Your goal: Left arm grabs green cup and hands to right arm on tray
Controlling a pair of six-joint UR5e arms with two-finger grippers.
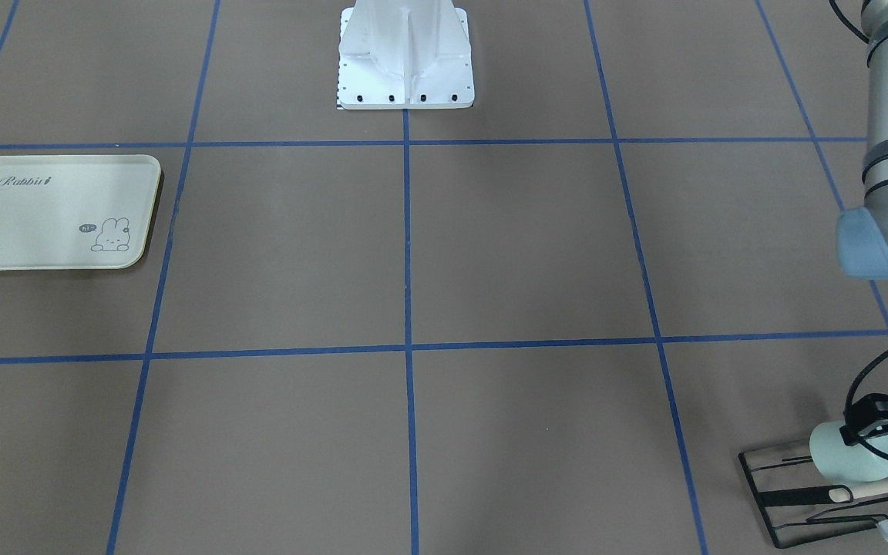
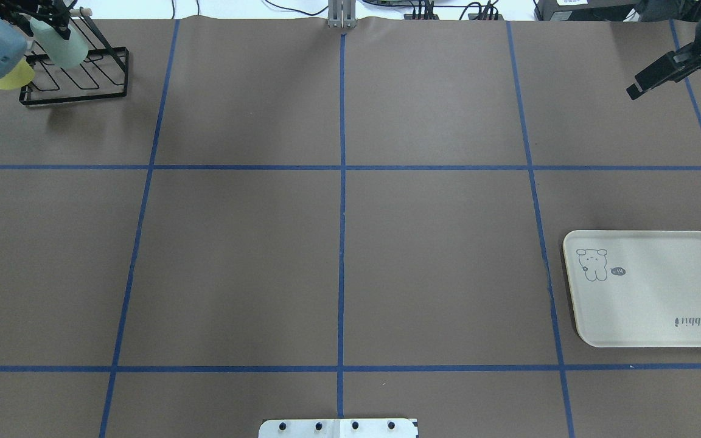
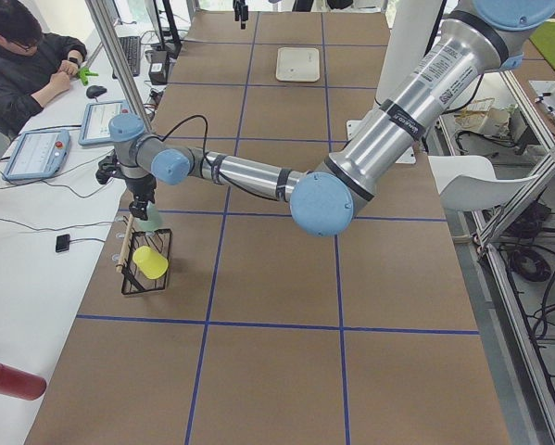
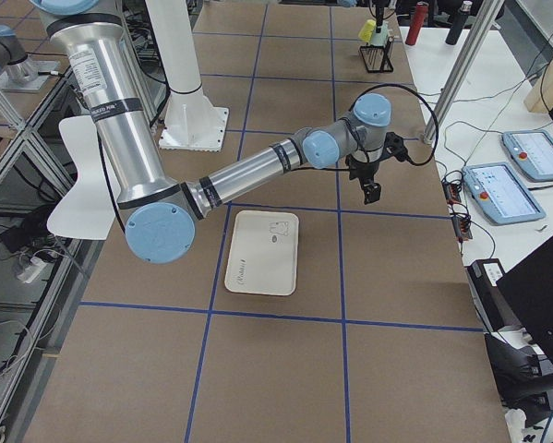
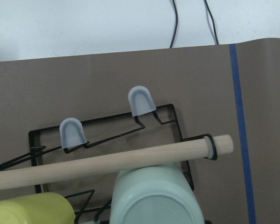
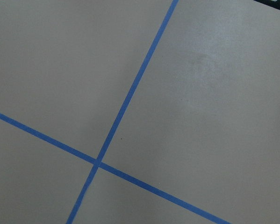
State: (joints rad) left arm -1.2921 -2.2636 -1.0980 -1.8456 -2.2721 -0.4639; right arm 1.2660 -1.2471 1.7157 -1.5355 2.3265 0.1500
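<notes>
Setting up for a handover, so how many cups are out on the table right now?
2. The green cup is held in my left gripper above the black wire rack; the yellow cup sits on the same rack. None appears hidden.

Overhead and front views face each other across the table, both showing the tray.

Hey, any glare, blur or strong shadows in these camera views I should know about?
Right wrist view: a pale sheen on the table, otherwise sharp. Left wrist view: the green cup sits close and cropped at the bottom, slightly soft. Overhead view: even light, a soft shadow beside the tray and below the black rack.
</notes>
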